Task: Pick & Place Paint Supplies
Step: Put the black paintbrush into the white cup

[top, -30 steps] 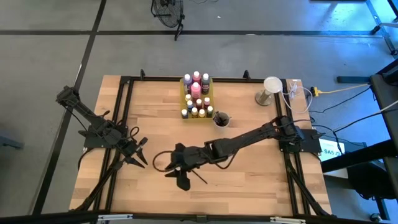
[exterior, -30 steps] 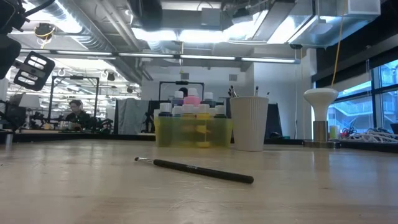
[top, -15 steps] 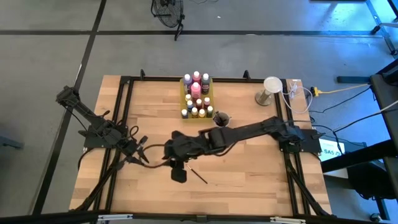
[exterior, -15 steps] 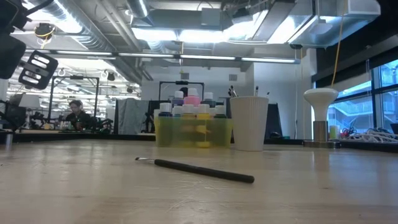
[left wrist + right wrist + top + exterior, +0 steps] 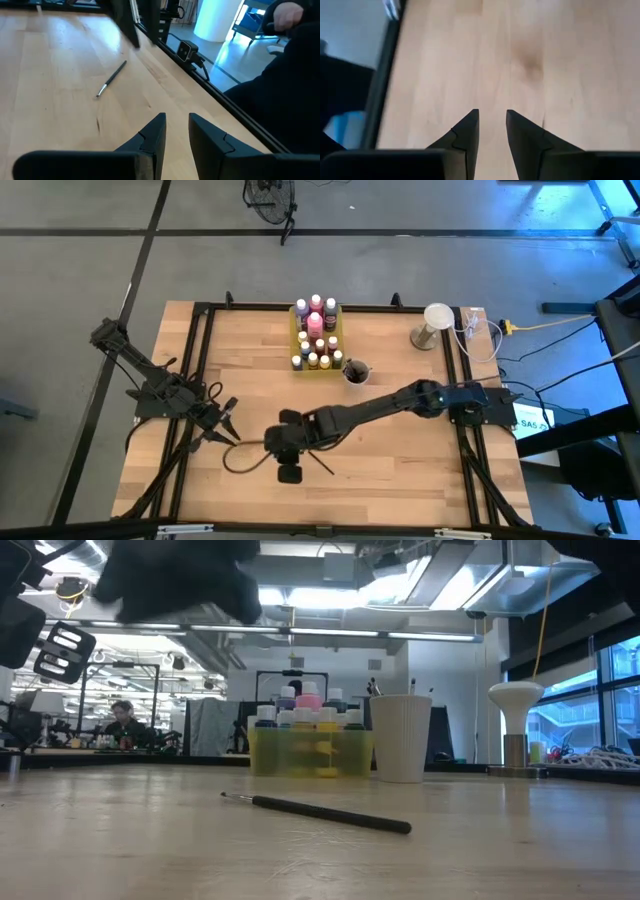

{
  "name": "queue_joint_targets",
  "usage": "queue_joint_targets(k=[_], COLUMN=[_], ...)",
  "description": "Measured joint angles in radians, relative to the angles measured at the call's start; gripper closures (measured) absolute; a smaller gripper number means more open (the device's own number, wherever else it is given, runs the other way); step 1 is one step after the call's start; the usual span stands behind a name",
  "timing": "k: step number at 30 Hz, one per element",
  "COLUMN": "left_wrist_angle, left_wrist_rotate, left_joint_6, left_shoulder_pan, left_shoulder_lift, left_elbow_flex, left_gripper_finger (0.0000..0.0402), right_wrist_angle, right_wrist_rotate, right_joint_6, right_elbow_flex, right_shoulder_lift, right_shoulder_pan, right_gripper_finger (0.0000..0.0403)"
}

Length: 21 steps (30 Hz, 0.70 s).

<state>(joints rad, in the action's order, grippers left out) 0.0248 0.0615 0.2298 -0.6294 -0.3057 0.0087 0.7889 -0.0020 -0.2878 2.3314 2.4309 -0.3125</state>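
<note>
Dark brush (image 5: 318, 812) is seen lying flat on the table (image 5: 400, 470), well in front of the yellow tray (image 5: 310, 753) of paint bottles (image 5: 315, 330). Right gripper (image 5: 283, 448) is held just left of it, fingers slightly apart, nothing gripped. Left gripper (image 5: 228, 420) is parked at left, narrow gap, empty.

The right gripper (image 5: 490, 129) is hanging over the pale wooden tabletop (image 5: 520, 55), its two dark fingers (image 5: 465, 135) standing slightly apart with nothing between them. A dark metal rail (image 5: 382, 80) is running along the tabletop's edge.
</note>
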Motion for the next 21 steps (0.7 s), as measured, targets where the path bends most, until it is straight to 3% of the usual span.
queue_joint_targets(k=[7,13,21], left_wrist_angle=[0.000,0.000,0.000], left_wrist_rotate=[0.000,-0.001,-0.003], left_joint_6=[-0.008,-0.008,0.001], left_shoulder_pan=[0.000,0.000,0.000], left_shoulder_lift=[0.000,0.000,0.000], left_elbow_flex=[0.000,0.000,0.000], left_gripper_finger=[0.0323,0.0323,0.0321], right_wrist_angle=[0.089,0.194,0.214], right_wrist_rotate=[0.106,0.220,0.190], right_joint_6=[-0.001,-0.097,-0.180], right_elbow_flex=[0.000,0.000,0.000], right_shoulder_lift=[0.063,0.063,0.093], right_shoulder_pan=[-0.045,-0.057,-0.058], right_gripper_finger=[0.0303,0.0303,0.0303])
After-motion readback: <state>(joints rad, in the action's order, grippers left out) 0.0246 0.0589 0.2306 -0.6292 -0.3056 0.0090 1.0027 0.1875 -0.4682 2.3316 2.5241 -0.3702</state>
